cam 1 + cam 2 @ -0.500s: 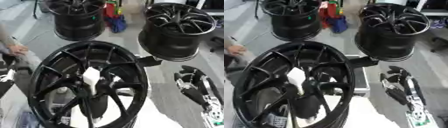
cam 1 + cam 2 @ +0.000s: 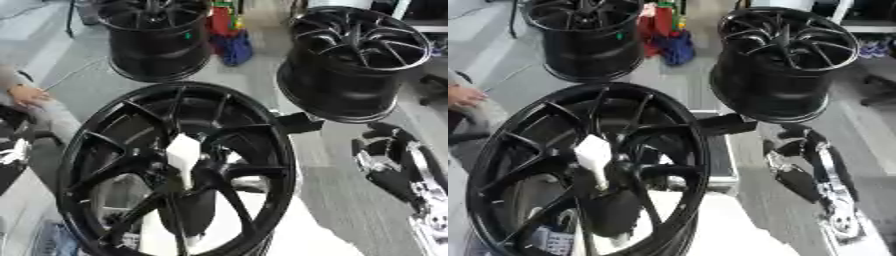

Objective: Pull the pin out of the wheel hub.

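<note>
The right hand has moved slightly; at lower right, the right robot hand (image 2: pixel 802 167) hangs beside the wheel hub (image 2: pixel 175 170), finger spread unclear, touching nothing; white pin (image 2: pixel 182 152) at centre.

The nearest wheel hub (image 2: pixel 175 170) is glossy black, with a white pin (image 2: pixel 182 152) at its centre. At twelve and two o'clock stand two more black wheels (image 2: pixel 157 37). The floor (image 2: pixel 254 75) is grey.

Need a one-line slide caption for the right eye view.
White pin in the black wheel hub, right hand beside the rim.
</note>
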